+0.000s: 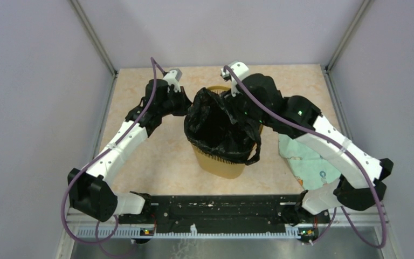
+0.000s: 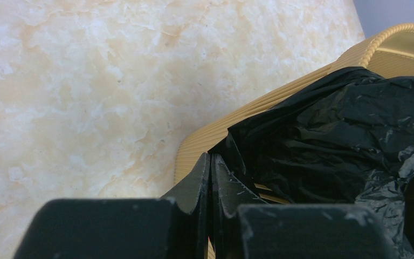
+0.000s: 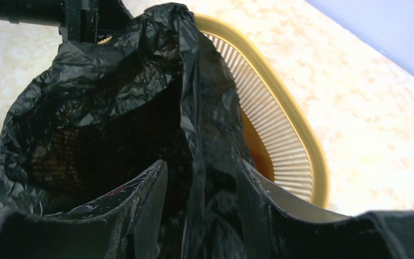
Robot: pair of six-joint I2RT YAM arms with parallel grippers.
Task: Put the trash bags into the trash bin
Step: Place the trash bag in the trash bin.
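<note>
The mustard-yellow trash bin stands mid-table. A glossy black trash bag sits in it with its mouth held up and open above the rim. My left gripper is at the bin's far left corner, and its fingers are shut on the bag's edge just above the ribbed rim. At the far right of the bin, my right gripper has its jaws apart. A hanging fold of the bag lies between them, with a gap still showing beside it. The bin's slotted wall is just right of that fold.
A pale green patterned cloth lies on the table right of the bin, partly under my right arm. Grey walls and metal posts enclose the marbled tabletop. My left gripper's body shows across the bag's mouth.
</note>
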